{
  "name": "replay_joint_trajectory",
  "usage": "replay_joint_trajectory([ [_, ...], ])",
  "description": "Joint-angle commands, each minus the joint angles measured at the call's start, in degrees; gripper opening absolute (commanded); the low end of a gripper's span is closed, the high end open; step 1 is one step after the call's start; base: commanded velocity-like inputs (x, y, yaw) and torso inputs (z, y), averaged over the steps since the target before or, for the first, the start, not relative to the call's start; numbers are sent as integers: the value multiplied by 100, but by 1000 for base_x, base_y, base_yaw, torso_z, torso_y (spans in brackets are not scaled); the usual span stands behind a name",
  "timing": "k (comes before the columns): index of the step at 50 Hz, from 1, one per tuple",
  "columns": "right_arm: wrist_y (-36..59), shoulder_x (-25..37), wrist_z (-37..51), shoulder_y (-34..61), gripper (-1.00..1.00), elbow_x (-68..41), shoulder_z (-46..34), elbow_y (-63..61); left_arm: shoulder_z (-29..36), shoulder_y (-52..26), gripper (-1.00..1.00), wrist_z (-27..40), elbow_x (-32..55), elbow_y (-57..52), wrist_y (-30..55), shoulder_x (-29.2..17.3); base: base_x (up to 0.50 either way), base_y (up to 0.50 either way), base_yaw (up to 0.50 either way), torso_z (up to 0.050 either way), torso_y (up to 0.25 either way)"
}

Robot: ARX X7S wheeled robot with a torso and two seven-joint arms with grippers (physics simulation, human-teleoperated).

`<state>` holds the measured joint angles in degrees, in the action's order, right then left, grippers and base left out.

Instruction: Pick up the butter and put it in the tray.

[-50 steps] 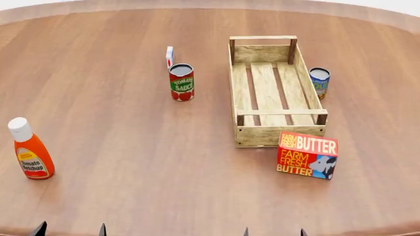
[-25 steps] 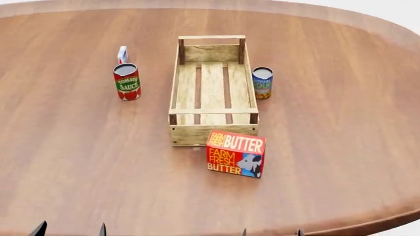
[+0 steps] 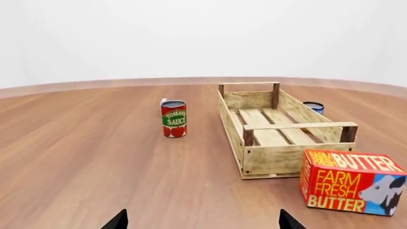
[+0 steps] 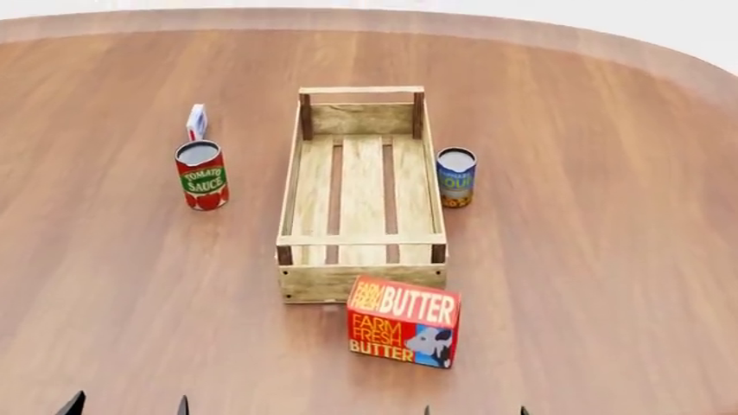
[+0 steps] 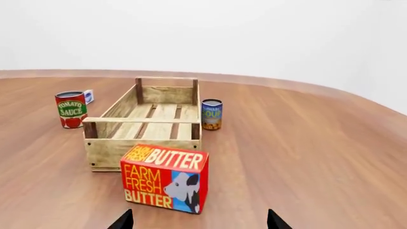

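So we're at the approach step, nothing grabbed yet. Butter (image 4: 403, 322), a glossy printed carton with square edges, stands on the smooth wooden table (image 4: 600, 259) just off the near end of the tray (image 4: 361, 281), a rough pale slatted crate. Right hand (image 5: 198, 220) sits nearest, spread wide and empty; left hand (image 3: 202, 220) likewise. Next it needs to reach in and close across the carton's flat sides.

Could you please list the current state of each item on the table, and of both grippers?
butter: upright on the table, just outside the tray's near end, not gripped.
tray: empty, flat on the table.
tomato sauce can: upright, left of the tray.
soup can: upright, right of the tray.
small carton: upright behind the tomato sauce can.
left gripper: open, empty.
right gripper: open, empty.
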<state>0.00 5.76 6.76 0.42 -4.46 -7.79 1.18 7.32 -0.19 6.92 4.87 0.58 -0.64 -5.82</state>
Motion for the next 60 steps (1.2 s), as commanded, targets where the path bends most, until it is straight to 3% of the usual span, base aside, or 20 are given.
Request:
replay_joint_trajectory([
  [1, -24, 71, 69, 4, 100, -23, -112, 0, 93, -9, 100, 39, 77, -4, -17, -76, 500, 0, 0, 0, 0],
  [44, -67, 233, 285, 22, 100, -184, -317, -17, 312, -80, 100, 274, 192, 28, 4, -240, 500, 0, 0, 0, 0],
  [54, -2, 216, 431, 72, 100, -225, -300, 40, 348, -82, 100, 313, 229, 26, -1, -274, 0, 0, 0, 0, 0],
  [60, 686, 148, 584, 246, 100, -423, -227, 24, 342, -109, 100, 327, 288, 21, 32, -301, 0, 0, 0, 0, 0],
])
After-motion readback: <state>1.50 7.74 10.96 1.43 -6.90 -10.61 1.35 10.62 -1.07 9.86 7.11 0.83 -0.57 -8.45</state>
